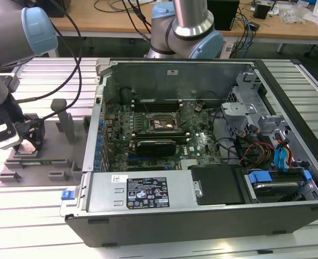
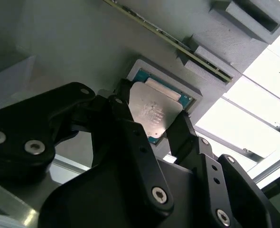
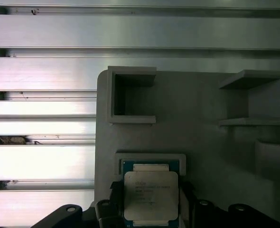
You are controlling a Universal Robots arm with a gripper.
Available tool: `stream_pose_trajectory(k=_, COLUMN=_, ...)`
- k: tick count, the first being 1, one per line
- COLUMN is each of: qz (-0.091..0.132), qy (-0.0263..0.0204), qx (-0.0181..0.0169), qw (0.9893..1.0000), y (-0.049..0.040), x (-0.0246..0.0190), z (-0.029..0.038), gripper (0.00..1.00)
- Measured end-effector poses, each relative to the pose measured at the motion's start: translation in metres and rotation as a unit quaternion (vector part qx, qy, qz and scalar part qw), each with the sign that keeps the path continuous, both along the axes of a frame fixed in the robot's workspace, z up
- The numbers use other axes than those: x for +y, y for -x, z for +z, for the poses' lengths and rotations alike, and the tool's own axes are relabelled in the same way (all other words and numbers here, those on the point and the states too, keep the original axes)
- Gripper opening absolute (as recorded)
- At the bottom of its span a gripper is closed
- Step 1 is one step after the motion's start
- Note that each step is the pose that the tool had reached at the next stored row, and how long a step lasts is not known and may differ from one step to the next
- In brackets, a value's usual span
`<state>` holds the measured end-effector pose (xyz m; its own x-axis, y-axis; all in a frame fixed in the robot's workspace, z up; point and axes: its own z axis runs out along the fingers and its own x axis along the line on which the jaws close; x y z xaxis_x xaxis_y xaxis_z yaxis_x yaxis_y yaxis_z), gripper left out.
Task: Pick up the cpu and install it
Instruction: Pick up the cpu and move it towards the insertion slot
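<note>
the claw (image 2: 150,115) grips the cpu (image 2: 152,107) by two sides — at a pocket of the grey tray (image 3: 206,147).

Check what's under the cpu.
The cpu lies over a square pocket in the grey fixture plate; the pocket's raised rim shows past one edge. The gripper has its fingers against two opposite sides. The chip covers the pocket floor.
</note>
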<state>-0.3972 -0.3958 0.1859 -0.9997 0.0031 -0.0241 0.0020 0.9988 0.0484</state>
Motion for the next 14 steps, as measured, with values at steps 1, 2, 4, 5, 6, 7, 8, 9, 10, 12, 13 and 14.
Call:
stream_pose_trajectory(k=1, qz=0.000, qy=0.0000, qx=0.0000, qw=1.0000, y=0.0000, x=0.0000, z=0.0000, gripper=0.55)
stream_pose_trajectory(k=2, qz=0.000, qy=0.0000, qx=0.0000, qw=1.0000, y=0.0000, x=0.0000, z=-0.0001, gripper=0.55)
stream_pose_trajectory(k=4, qz=0.000, qy=0.0000, qx=0.0000, qw=1.0000, y=0.0000, x=0.0000, z=-0.0001, gripper=0.55)
stream_pose_trajectory(k=5, qz=0.000, qy=0.0000, qx=0.0000, qw=1.0000, y=0.0000, x=0.0000, z=-0.0001, gripper=0.55)
stream_pose_trajectory(k=6, qz=0.000, qy=-0.0001, qx=-0.0001, qw=1.0000, y=0.0000, x=0.0000, z=-0.0002, gripper=0.56)
stream_pose_trajectory(k=7, qz=0.000, qy=0.0000, qx=-0.0001, qw=1.0000, y=0.0000, x=0.0000, z=-0.0002, gripper=0.62)
stream_pose_trajectory(k=8, qz=0.000, qy=0.0000, qx=-0.0001, qw=1.0000, y=0.0000, x=0.0000, z=-0.0002, gripper=0.62)
stream_pose_trajectory(k=9, qz=0.000, qy=0.0000, qx=-0.0001, qw=1.0000, y=0.0000, x=0.0000, z=-0.0001, gripper=0.62)
stream_pose_trajectory(k=10, qz=0.000, qy=-0.0001, qx=-0.0001, qw=1.0000, y=0.0000, x=0.0000, z=-0.0001, gripper=0.62)
stream_pose_trajectory(k=12, qz=0.000, qy=0.0000, qx=-0.0001, qw=1.0000, y=0.0000, x=0.0000, z=0.0015, gripper=0.62)
stream_pose_trajectory(k=13, qz=0.000, qy=0.0000, qx=-0.0001, qw=1.0000, y=0.0000, x=0.0000, z=0.0027, gripper=0.62)
stream_pose_trajectory(k=14, qz=0.000, qy=-0.0001, qx=-0.0002, qw=1.0000, y=-0.0001, x=0.0000, z=0.0027, gripper=0.62)
